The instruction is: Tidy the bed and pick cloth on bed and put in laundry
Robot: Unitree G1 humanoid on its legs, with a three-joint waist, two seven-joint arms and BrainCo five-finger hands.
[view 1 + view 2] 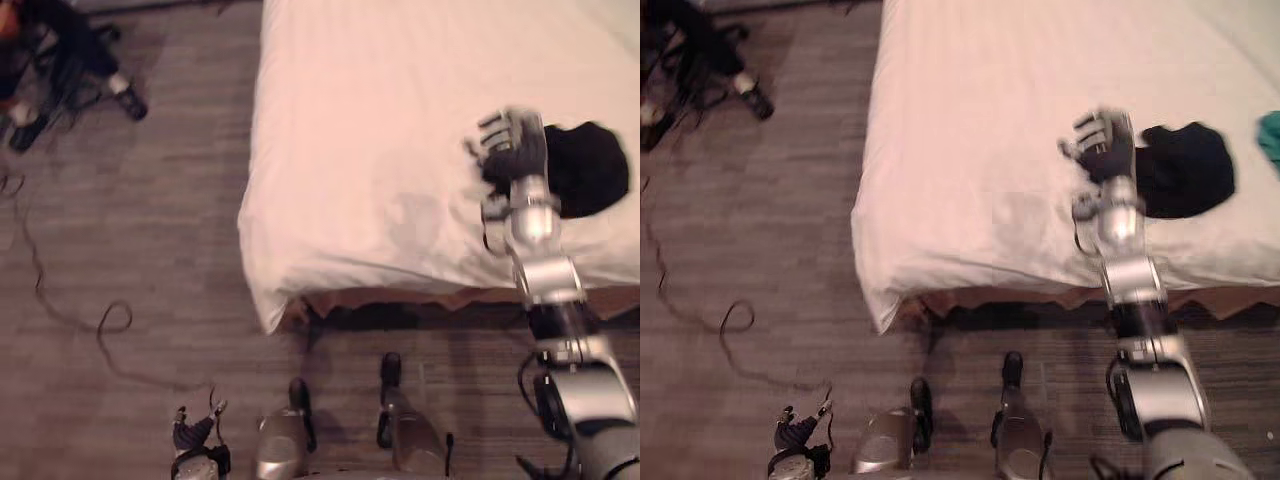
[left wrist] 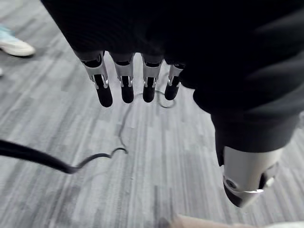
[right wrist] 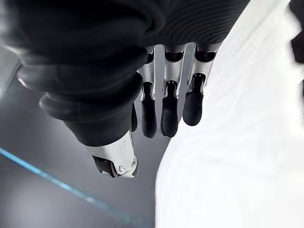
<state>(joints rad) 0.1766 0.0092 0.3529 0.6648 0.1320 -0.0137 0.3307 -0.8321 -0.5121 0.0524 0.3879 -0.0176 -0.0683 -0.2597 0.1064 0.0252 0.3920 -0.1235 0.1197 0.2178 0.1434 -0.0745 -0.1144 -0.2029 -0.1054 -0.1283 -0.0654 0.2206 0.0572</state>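
The right robot hand [image 1: 512,150] hangs open over the bed [image 1: 380,150]. The black cloth [image 1: 590,165] lies just to its right.

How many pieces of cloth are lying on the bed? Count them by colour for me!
Black cloth: 1
Teal cloth: 1 (just its edge shows at the side of the right eye view)
Total on the bed: 2
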